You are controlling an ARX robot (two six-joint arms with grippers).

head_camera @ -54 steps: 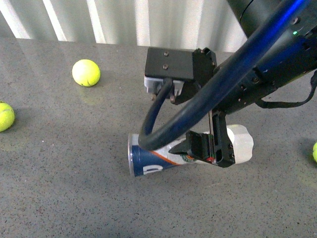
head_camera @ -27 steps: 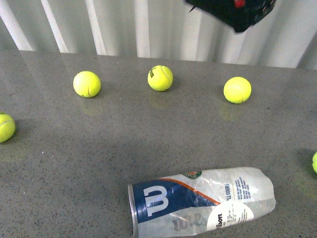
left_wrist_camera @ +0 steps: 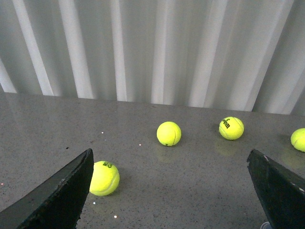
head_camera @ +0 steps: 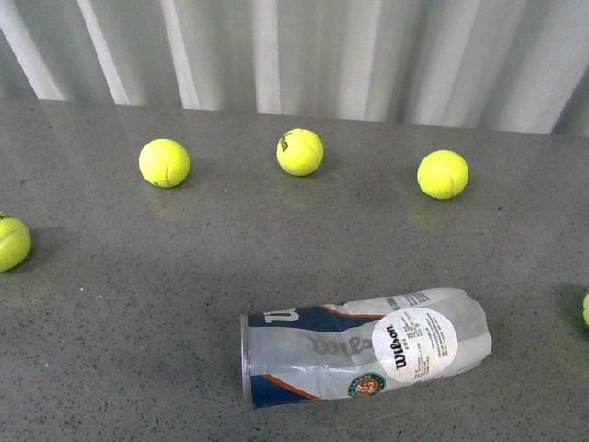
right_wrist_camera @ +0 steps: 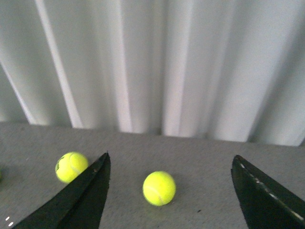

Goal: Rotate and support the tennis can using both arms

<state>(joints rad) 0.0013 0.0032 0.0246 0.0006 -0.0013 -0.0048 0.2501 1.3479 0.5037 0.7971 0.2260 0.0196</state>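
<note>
On the grey table (head_camera: 110, 350), near side: tennis can (head_camera: 363, 348) lies flat, untouched. Since half a second ago it has rolled; round white sticker now up, W nearly gone. Left gripper (left_wrist_camera: 169, 162) and right gripper (right_wrist_camera: 170, 156) both spread, empty. I judge rotation begun, support absent.

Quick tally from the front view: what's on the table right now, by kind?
Tennis balls: 5, two cut off by the frame edges
Tennis can: 1
Total: 6
</note>
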